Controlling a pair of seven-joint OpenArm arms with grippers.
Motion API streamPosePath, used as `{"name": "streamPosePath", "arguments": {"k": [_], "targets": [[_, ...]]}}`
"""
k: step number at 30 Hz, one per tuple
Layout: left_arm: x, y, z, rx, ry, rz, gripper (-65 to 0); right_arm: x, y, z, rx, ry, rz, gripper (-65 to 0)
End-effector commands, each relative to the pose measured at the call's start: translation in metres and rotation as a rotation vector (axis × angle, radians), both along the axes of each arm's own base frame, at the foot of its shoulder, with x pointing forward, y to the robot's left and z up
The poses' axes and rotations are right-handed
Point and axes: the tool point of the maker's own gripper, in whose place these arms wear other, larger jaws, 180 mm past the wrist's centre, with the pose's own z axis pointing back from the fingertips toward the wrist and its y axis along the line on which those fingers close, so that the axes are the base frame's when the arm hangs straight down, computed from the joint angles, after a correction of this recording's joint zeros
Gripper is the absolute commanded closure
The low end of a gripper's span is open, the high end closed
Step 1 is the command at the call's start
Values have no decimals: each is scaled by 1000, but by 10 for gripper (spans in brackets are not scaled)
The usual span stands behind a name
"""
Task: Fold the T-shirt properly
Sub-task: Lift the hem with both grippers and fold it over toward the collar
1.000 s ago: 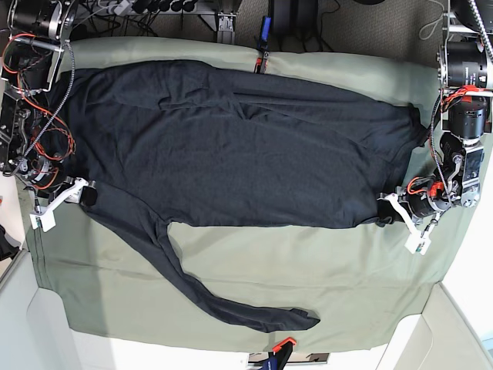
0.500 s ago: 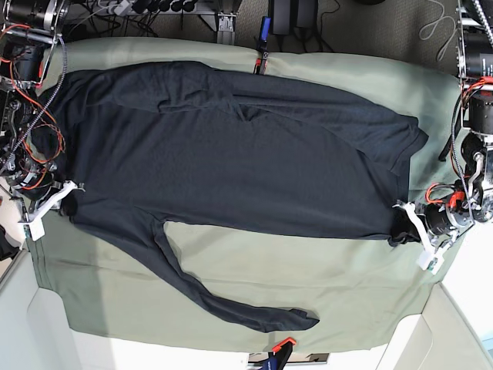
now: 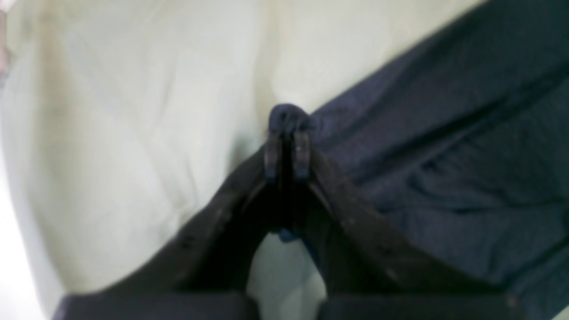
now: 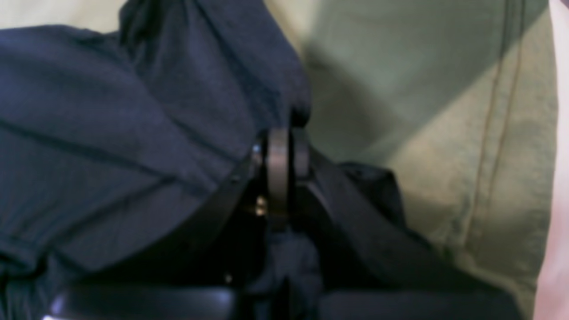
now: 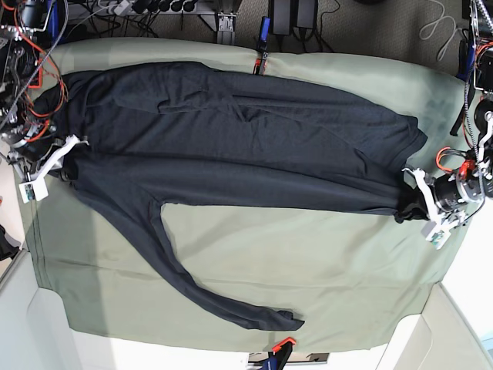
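my left gripper (image 5: 410,202) and right gripper (image 5: 68,156) pinched opposite ends of the t-shirt (image 5: 231,146), its long axis stretched between them across the green sheet (image 5: 323,270).

Both wrist views are blurred, the T-shirt (image 3: 444,146) cut off at three o'clock, its pinched fold visible at the tips of the left gripper (image 3: 284,153).

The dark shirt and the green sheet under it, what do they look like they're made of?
The T-shirt looks like soft matte knit, probably cotton jersey: it drapes in loose ripples and bunches at each gripper. The sage-green sheet seems a thin woven cloth, matte, with a stitched hem and shallow creases. Exact fibres can't be told.
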Motion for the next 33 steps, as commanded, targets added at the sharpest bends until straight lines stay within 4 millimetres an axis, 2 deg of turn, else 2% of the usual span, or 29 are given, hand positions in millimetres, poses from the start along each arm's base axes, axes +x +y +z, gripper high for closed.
{"name": "streamPosePath", "arguments": {"k": [1, 6, 10, 14, 17, 18, 21, 22, 23, 25, 27, 33], "targets": [[2, 9, 18, 17, -41, 4, 0, 5, -7, 17, -12, -57, -2, 0], [-33, 0, 2, 56, 15, -33, 0, -18, -16, 15, -36, -45, -21, 0], [-52, -8, -11, 49, 49, -58, 0, -36, -20, 11, -49, -17, -28, 0], [-61, -7, -20, 60, 78, -60, 0, -53, -16, 4, -34, 10, -21, 0], [-61, -8, -20, 57, 77, -60, 0, -60, -12, -3, -12, 37, -21, 0], [-61, -9, -20, 51, 77, -59, -40, -62, -12, -4, -12, 43, -21, -10], [-63, -11, -21, 31, 84, -57, -257, -65, -14, -7, -11, 54, -37, -302], [-64, -11, -22, 22, 94, -53, -314, -65, -14, -6, -3, 51, -41, -361], [-66, -12, -23, 9, 110, -48, -337, -63, -13, -5, 4, 45, -40, -386], [-69, -15, -24, -19, 140, -39, -336, -58, -9, 3, 32, 18, -40, -386], [-74, -18, -27, -49, 176, -31, -336, -47, -5, 18, 74, -47, -41, -386], [-77, -27, -24, -134, 208, -25, -336, -1, 16, 67, 146, -237, -41, -386]]}}
